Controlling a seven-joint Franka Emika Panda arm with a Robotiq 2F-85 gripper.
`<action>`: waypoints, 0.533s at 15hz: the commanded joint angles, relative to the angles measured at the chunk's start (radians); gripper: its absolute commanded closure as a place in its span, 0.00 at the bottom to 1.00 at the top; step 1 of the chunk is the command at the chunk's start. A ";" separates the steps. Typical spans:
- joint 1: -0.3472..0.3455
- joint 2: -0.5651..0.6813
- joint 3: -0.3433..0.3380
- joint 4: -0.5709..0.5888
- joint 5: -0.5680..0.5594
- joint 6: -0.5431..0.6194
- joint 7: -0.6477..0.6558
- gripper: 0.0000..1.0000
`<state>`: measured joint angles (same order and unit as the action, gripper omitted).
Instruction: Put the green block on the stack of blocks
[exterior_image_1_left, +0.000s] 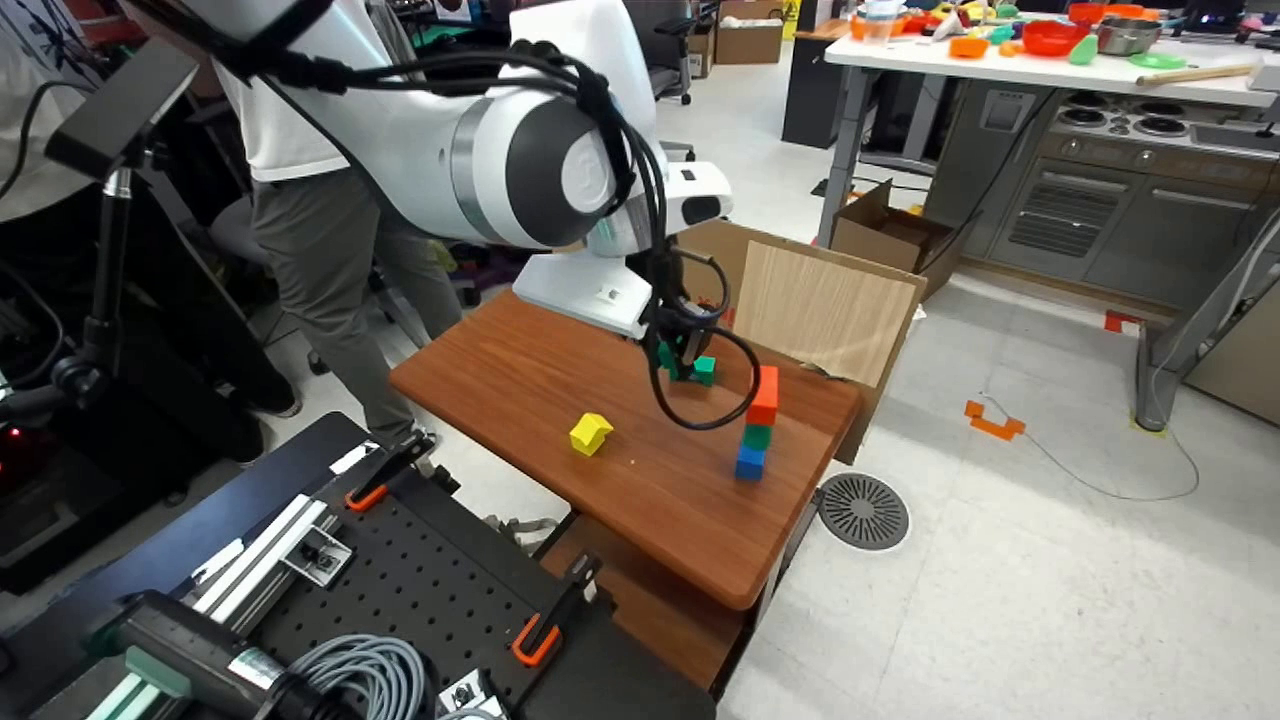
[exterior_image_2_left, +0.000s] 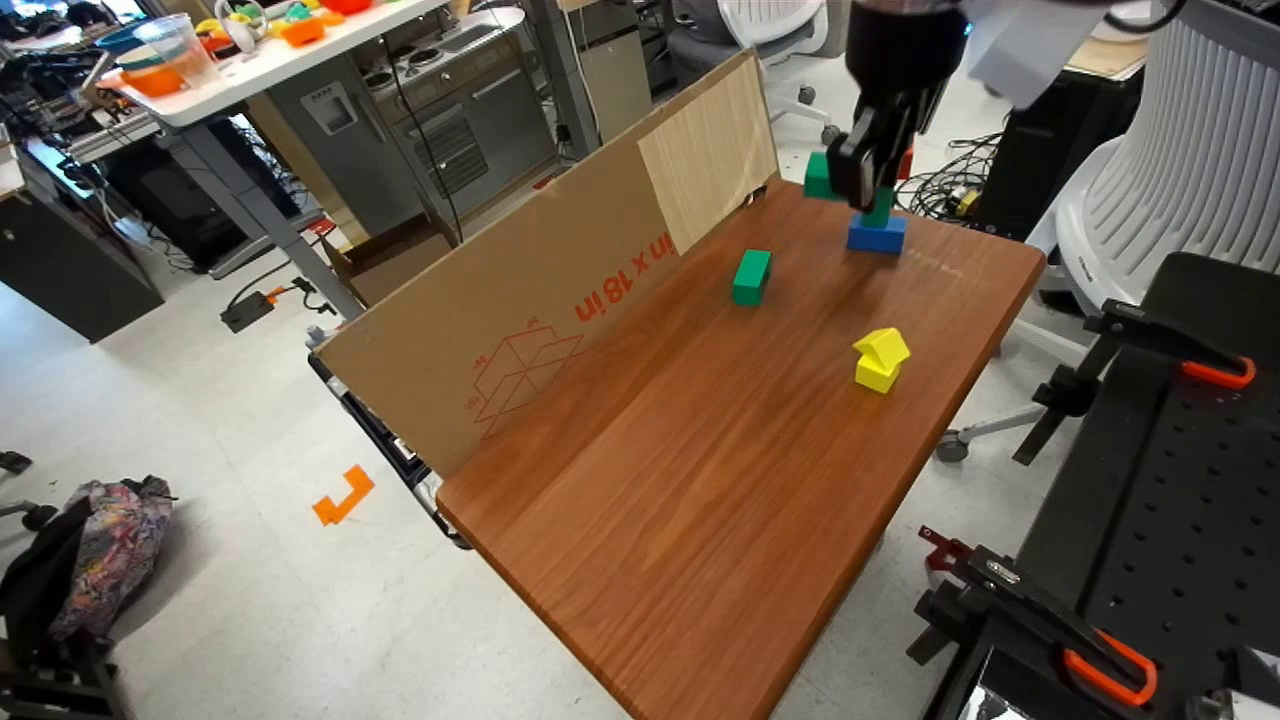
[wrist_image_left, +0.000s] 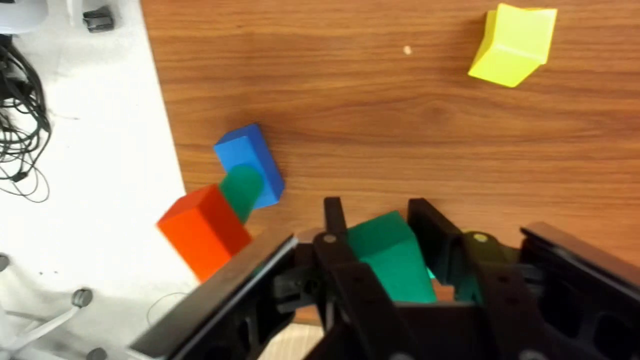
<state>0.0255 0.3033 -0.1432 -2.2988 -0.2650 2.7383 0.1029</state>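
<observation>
"see the green block (wrist_image_left: 397, 260)?"
"yes — gripped in the claw (wrist_image_left: 378, 212), off the tabletop (exterior_image_2_left: 700, 500), near the stack of blocks (exterior_image_1_left: 757, 437)."
"that upright stack, red-orange block (exterior_image_1_left: 763, 395) on top?"
"yep — blue block (exterior_image_1_left: 750, 463) at the bottom."

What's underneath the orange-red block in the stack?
Under the orange-red block is a green piece, then a blue block on the tabletop. The green piece's top and the blue block's underside are covered.
</observation>
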 joint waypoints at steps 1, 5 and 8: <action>-0.081 -0.197 -0.005 -0.100 0.046 -0.071 -0.096 0.87; -0.144 -0.229 -0.025 -0.073 0.037 -0.139 -0.124 0.87; -0.166 -0.187 -0.025 -0.043 0.055 -0.154 -0.143 0.87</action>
<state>-0.1272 0.0865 -0.1693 -2.3701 -0.2426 2.6110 -0.0094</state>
